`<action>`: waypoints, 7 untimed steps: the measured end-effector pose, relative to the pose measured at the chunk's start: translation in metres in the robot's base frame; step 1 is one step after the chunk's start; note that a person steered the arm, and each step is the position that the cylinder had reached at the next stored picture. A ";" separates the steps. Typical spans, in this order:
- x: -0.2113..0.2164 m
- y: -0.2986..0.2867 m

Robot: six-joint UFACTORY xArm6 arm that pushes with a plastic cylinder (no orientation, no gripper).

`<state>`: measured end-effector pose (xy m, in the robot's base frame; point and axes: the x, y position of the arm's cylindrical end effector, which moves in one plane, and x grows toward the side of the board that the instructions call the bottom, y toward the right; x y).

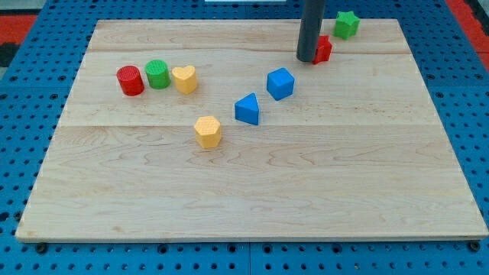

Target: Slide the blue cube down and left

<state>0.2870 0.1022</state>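
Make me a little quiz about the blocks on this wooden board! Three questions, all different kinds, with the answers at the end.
1. True or false: my tip is touching the blue cube.
2. Which block lies nearest the blue cube? A) red cylinder B) blue triangular block C) green star-shaped block
3. Fill in: the green cylinder sits between the red cylinder and the yellow ____.

Key
1. False. My tip stands apart from the cube, toward the view's top and a bit right, right beside a partly hidden red block.
2. B
3. heart
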 end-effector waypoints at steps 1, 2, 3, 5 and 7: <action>0.031 0.008; 0.112 0.053; 0.117 -0.032; 0.096 -0.103; 0.060 -0.020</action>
<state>0.3471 0.0819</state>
